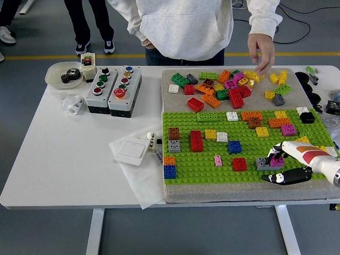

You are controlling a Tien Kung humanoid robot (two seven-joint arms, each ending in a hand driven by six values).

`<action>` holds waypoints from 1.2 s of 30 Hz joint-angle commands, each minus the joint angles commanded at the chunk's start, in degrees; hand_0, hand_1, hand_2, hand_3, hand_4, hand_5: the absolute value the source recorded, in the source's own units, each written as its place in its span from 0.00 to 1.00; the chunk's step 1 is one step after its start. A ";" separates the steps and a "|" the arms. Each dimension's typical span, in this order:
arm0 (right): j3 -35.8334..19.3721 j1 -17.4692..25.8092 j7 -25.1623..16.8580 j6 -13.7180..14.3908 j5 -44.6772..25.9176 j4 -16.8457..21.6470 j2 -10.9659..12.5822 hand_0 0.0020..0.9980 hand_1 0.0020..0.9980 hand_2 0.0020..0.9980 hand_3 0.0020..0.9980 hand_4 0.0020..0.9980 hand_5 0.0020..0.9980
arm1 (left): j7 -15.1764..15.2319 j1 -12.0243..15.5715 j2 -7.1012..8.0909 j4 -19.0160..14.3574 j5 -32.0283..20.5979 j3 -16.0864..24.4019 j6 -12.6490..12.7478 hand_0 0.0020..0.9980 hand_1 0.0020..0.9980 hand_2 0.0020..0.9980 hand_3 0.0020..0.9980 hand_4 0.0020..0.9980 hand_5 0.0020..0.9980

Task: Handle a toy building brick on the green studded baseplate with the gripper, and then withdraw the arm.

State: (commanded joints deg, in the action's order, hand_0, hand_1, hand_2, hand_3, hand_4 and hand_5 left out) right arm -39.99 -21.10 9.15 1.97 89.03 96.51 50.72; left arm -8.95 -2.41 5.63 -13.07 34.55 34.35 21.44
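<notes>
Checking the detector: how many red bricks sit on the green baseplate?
2 on the green baseplate: a tall red brick left of centre, a square red brick near the front edge. None appear hidden.

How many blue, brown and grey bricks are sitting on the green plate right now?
Blue bricks: 2
Brown bricks: 2
Grey bricks: 2
Total: 6
</notes>
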 joint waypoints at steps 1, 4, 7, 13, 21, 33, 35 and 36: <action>-0.16 0.02 0.01 0.06 0.10 0.05 0.01 0.65 0.65 0.70 0.56 0.90 0.55 | 0.00 0.00 0.00 -0.01 -0.01 -0.01 0.00 0.74 0.76 0.81 0.61 0.64 0.63; -0.87 0.07 0.06 0.29 0.37 0.23 0.06 0.65 0.65 0.70 0.56 0.90 0.55 | -0.01 0.02 -0.02 -0.01 0.02 0.04 0.00 0.74 0.76 0.81 0.61 0.64 0.63; -2.14 0.15 0.19 0.58 0.77 0.56 0.13 0.65 0.65 0.70 0.56 0.90 0.55 | -0.03 -0.03 0.03 -0.03 -0.02 -0.06 -0.03 0.74 0.76 0.81 0.61 0.64 0.63; -3.52 0.30 0.39 0.50 1.19 1.12 0.31 0.65 0.65 0.70 0.56 0.90 0.55 | 0.02 -0.05 0.06 -0.06 -0.29 -0.30 0.01 0.74 0.75 0.81 0.62 0.65 0.63; -6.23 0.41 0.40 2.76 3.79 2.97 0.06 0.66 0.65 0.70 0.57 0.90 0.55 | 0.09 0.05 0.06 -0.09 -0.60 -0.56 0.06 0.74 0.76 0.81 0.62 0.64 0.63; -12.57 4.53 -5.46 19.34 -0.41 0.54 -6.03 0.75 0.73 0.77 0.73 0.91 0.55 | 0.27 0.13 0.16 -0.14 -1.25 -1.21 0.13 0.74 0.76 0.81 0.61 0.64 0.63; -14.49 5.63 -9.26 23.94 -5.25 -0.61 -8.22 0.75 0.73 0.77 0.73 0.91 0.55 | 0.28 0.18 0.15 -0.14 -1.32 -1.27 0.15 0.74 0.76 0.81 0.61 0.64 0.63; -15.36 6.05 -11.19 26.29 -7.86 -1.11 -9.20 0.75 0.73 0.77 0.73 0.91 0.55 | 0.25 0.22 0.11 -0.12 -1.23 -1.18 0.17 0.74 0.76 0.81 0.61 0.64 0.63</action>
State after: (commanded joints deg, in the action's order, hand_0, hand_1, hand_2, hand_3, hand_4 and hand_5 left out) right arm -55.35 -15.05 -2.04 28.25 81.17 95.40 41.52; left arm -8.70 -2.19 5.74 -13.18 33.32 33.17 21.62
